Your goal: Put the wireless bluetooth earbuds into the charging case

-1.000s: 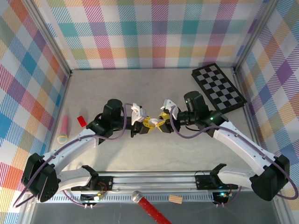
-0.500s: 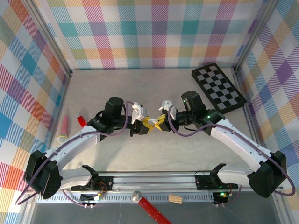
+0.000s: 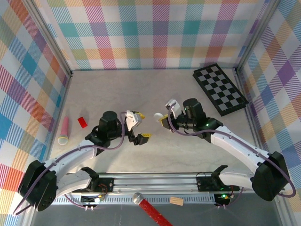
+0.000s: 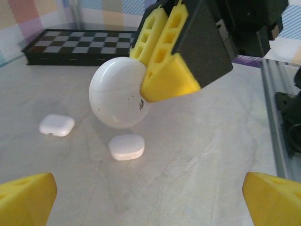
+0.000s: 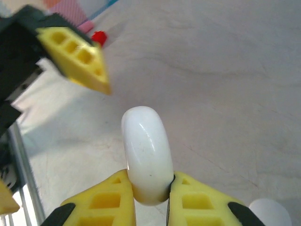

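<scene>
Right end effector (image 5: 150,190) clamped on white charging case (image 5: 145,146), held above worktop (image 5: 225,84); left end effector (image 3: 140,127) spread wide, empty; two small white pods (image 4: 57,125) (image 4: 126,147) lay on worktop.

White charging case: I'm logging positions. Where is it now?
In the top view, the white charging case is clamped in the right gripper near the middle of the table, just right of the open left gripper.

This is a robot test cell, lab-style: plaid backdrop walls (image 3: 141,33) framed by metal posts (image 3: 53,40), with a left arm (image 3: 70,155) and right arm (image 3: 240,149) bolted to a rail (image 3: 155,181) along the pale table (image 3: 141,89).
</scene>
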`<action>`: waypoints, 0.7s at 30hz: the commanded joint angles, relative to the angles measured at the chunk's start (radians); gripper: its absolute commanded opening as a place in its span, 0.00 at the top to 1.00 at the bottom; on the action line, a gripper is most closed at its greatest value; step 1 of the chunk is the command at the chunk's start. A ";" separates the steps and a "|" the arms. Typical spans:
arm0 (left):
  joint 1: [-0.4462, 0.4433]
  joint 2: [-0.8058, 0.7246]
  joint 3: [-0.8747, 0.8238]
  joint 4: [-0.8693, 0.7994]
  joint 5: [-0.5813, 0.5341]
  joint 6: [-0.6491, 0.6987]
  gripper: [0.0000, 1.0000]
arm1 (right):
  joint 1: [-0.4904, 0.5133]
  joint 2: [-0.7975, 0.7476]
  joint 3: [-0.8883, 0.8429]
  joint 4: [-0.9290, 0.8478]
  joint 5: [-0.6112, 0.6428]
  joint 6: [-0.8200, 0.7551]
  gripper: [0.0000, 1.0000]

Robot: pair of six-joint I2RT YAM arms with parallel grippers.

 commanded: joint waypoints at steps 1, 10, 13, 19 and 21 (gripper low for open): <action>0.012 -0.039 -0.062 0.047 -0.117 -0.007 0.00 | -0.003 0.066 -0.013 0.136 0.094 0.213 0.82; 0.012 -0.135 -0.163 0.002 -0.232 -0.023 0.00 | 0.003 0.393 0.095 0.168 0.093 0.367 0.84; 0.011 -0.139 -0.147 -0.043 -0.246 0.001 0.00 | 0.005 0.493 0.126 0.197 0.079 0.387 0.84; 0.012 -0.141 -0.145 -0.054 -0.271 0.017 0.00 | 0.005 0.641 0.168 0.228 0.090 0.393 0.78; 0.012 -0.143 -0.153 -0.034 -0.300 0.004 0.00 | 0.005 0.646 0.162 0.238 0.119 0.388 0.73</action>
